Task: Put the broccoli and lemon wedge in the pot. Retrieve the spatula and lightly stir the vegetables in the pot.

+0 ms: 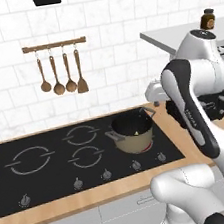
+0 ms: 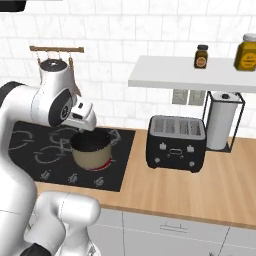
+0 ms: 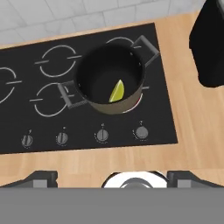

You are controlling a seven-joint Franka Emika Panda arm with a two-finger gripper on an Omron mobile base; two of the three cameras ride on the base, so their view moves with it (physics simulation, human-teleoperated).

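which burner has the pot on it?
The front-right burner, nearest the toaster: the pot sits on it and it glows red under the base. The other three rings are bare and unlit.

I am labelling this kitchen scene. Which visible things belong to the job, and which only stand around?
For the job:
- pot on the cooktop
- lemon wedge, inside the pot
- pincer, open above the pot

Only standing around:
- toaster
- paper towel roll
- two jars on the shelf
- wooden utensils hanging on the wall

The lemon wedge (image 3: 117, 91) lies inside the pot (image 3: 131, 98), which stands on the black stove (image 3: 26, 109) set into the wooden surface (image 3: 192, 127)
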